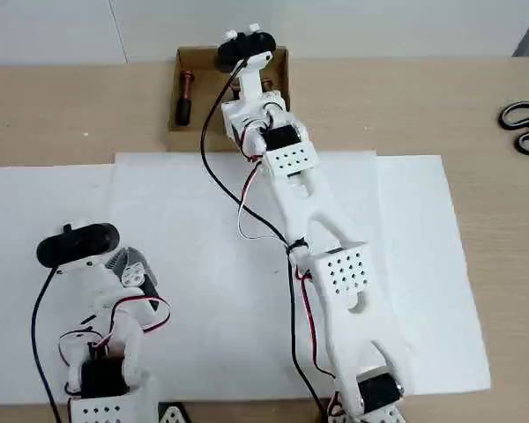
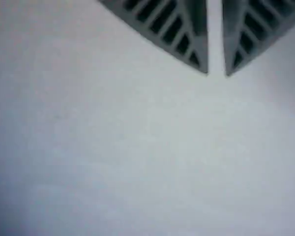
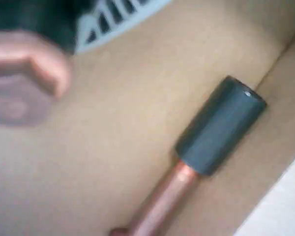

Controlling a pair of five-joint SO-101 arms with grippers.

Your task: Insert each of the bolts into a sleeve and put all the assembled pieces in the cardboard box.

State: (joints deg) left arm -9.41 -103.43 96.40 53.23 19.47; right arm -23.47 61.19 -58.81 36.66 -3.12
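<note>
Cardboard box at the far edge of the bench, just beyond the white paper. One assembled piece, a copper bolt in a black sleeve, lies on the box floor along a side wall. The right arm stretches across the paper, with the right jaws over the box interior. A second copper bolt appears blurred close to these jaws, with a dark shape beside it; whether the jaws are clenched on it or released cannot be told. The left arm sits at the near corner of the paper, well apart from the box. The left jaws hang above bare paper, drawn together to a thin slit and grasping nothing. Scissors lie at the bench's edge.
</note>
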